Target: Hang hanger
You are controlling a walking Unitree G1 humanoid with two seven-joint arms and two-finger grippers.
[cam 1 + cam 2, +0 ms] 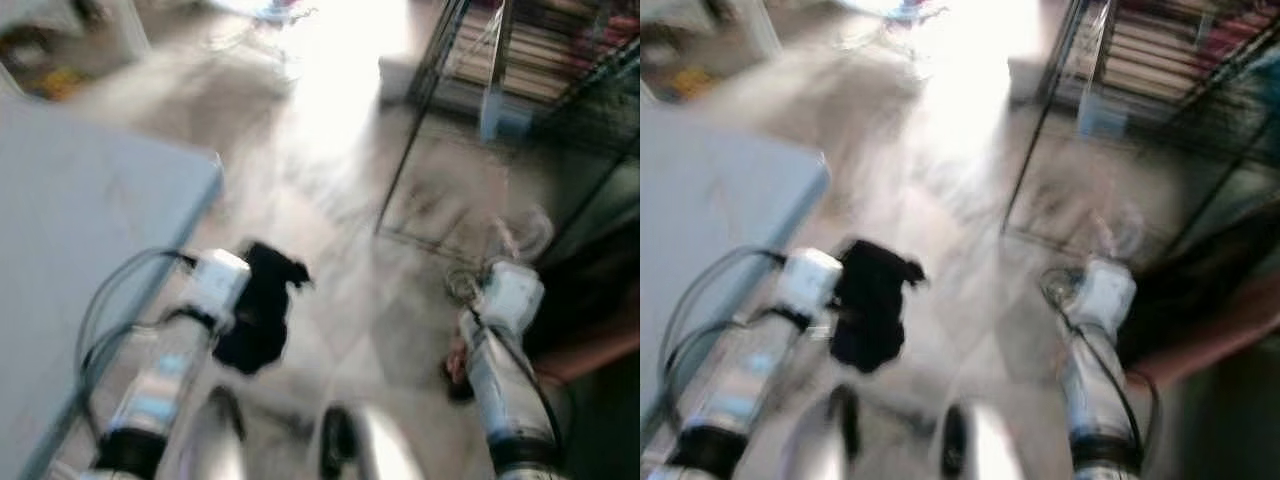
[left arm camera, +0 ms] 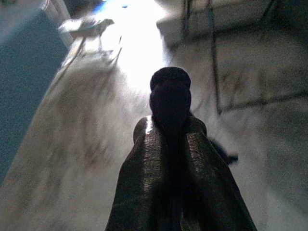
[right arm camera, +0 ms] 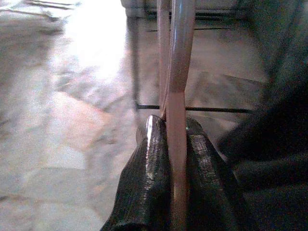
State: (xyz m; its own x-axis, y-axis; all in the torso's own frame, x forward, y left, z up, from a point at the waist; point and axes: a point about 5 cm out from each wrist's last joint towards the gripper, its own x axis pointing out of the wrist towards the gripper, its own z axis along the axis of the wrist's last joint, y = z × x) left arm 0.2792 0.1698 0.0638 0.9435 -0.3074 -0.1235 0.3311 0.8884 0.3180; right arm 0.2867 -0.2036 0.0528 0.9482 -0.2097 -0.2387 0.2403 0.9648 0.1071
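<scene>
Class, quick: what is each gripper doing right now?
Left gripper: shut on a dark object.
Right gripper: shut on the pink hanger.

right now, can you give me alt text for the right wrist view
The right gripper is shut on a pink hanger, whose thin bars run up between the two black fingers. Beyond lies a blurred stone floor with a glare patch and a dark metal rack frame.

Ahead of my grippers lies pale tiled floor (image 1: 330, 160) under bright glare. A grey table (image 1: 80, 220) stands beside my left arm; a black wire rack (image 1: 520, 60) stands ahead on my right.
</scene>
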